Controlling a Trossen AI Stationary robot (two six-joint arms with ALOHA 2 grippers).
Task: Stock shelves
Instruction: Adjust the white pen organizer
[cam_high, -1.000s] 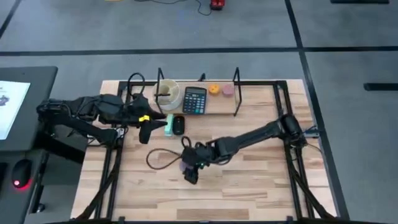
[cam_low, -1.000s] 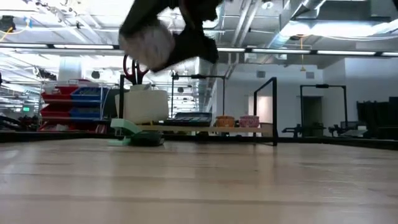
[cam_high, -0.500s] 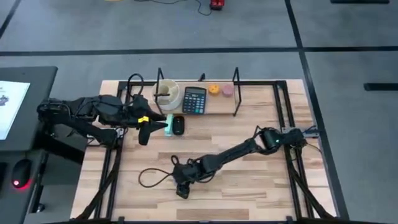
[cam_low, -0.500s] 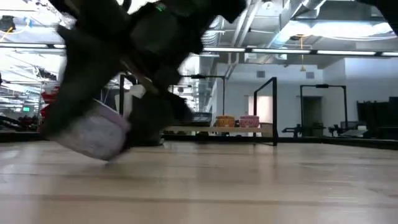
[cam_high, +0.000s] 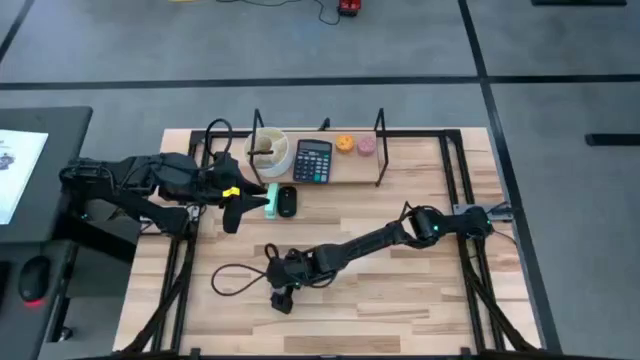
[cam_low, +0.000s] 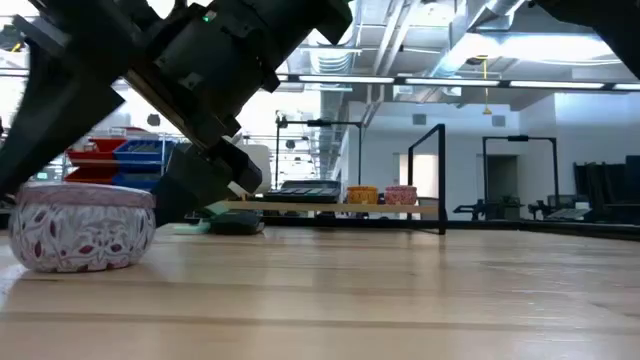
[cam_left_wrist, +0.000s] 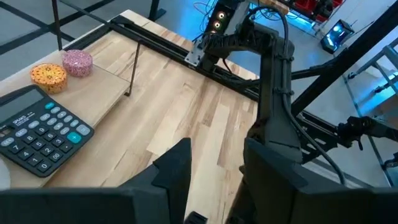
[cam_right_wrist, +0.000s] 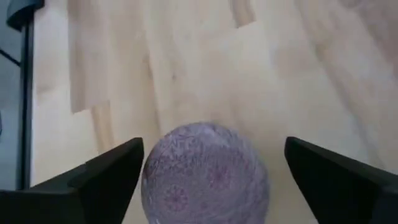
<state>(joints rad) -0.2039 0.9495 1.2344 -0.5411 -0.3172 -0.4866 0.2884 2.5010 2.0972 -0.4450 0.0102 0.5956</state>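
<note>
No legible text, not even on the calculator (cam_left_wrist: 38, 130) keys.

We're looking past the left gripper (cam_left_wrist: 214, 171), fingers apart, at the shelf plank (cam_left_wrist: 93, 99) w/ a calculator (cam_left_wrist: 37, 134), orange tin (cam_left_wrist: 48, 74) & pink tin (cam_left_wrist: 78, 61) on it, right arm (cam_left_wrist: 273, 93) stretching across the table (cam_left_wrist: 186, 118).

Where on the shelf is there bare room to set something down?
The shelf plank is bare in front of the orange tin and pink tin, beside the right upright. Its left end is crowded by the bowl and calculator.
</note>
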